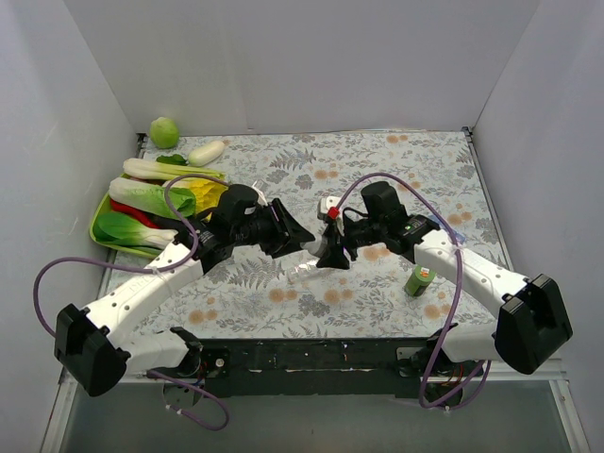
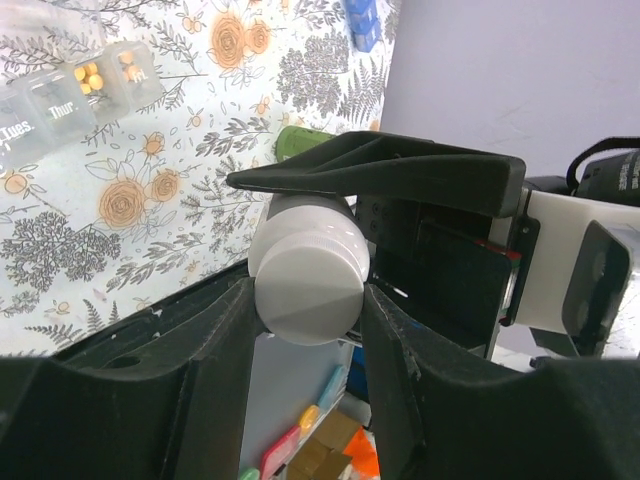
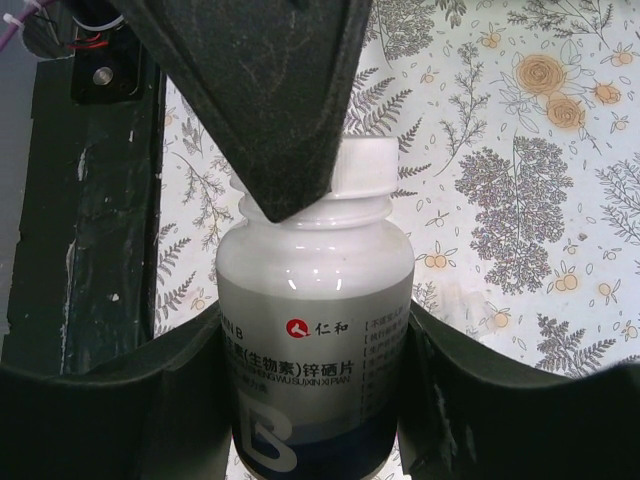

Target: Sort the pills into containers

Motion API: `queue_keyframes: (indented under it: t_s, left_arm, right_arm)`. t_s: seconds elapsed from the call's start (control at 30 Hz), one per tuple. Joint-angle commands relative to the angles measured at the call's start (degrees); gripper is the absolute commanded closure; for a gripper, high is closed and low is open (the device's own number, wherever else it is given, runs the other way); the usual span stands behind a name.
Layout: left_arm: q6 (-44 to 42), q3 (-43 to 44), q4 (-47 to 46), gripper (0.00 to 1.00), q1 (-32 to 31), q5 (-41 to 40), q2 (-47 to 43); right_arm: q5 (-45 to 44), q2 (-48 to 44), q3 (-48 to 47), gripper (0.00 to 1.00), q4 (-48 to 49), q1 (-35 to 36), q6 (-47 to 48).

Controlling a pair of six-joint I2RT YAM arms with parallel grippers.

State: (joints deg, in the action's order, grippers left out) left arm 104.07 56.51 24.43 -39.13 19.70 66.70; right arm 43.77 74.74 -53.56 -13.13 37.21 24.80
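Although the clear pill-box strip (image 1: 307,273) lay on the flowered table (image 1: 396,170) just on the near side of the two grippers, neither of them was reaching for it. Its long axis ran roughly across the table, slightly slanted, and the left wrist view showed a few orange pills (image 2: 88,76) in two of its compartments. Above it, the right gripper (image 3: 315,350) stood partly spread, clamped around the body of a white bottle (image 3: 318,270). The left gripper (image 2: 308,320) was partly closed on the bottle's cap (image 2: 305,280). The strip sat below and between them, perhaps a shade nearer the right arm. Pouring would therefore probably mean tipping the bottle down toward the near edge once the cap was off. A small green bottle (image 1: 418,281) stood well off to the right.
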Motion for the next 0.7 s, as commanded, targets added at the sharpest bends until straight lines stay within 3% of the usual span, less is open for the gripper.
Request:
queue_keyframes:
  t_s: [0.0,0.33,0.53,0.67]
  left_arm:
    - [7.3,3.9,6.9,1.0,-0.9,-1.0,1.1]
    - [16.0,11.5,16.8,0.96,-1.8,-3.7,6.1]
    - [12.5,10.6,13.6,0.95,-1.8,0.5,7.9]
    - [7.9,6.6,5.0,0.99,-0.9,7.3,6.3]
  right_arm:
    - [-3.8,1.0,-1.2,0.99,4.3,-0.6,-3.3]
    - [-15.3,0.6,-2.1,0.99,3.6,1.1,-0.1]
    - [-10.7,-0.8,-0.5,0.99,4.9,1.2,1.0]
    - [-5.5,-3.0,1.4,0.99,6.1,1.2,1.7]
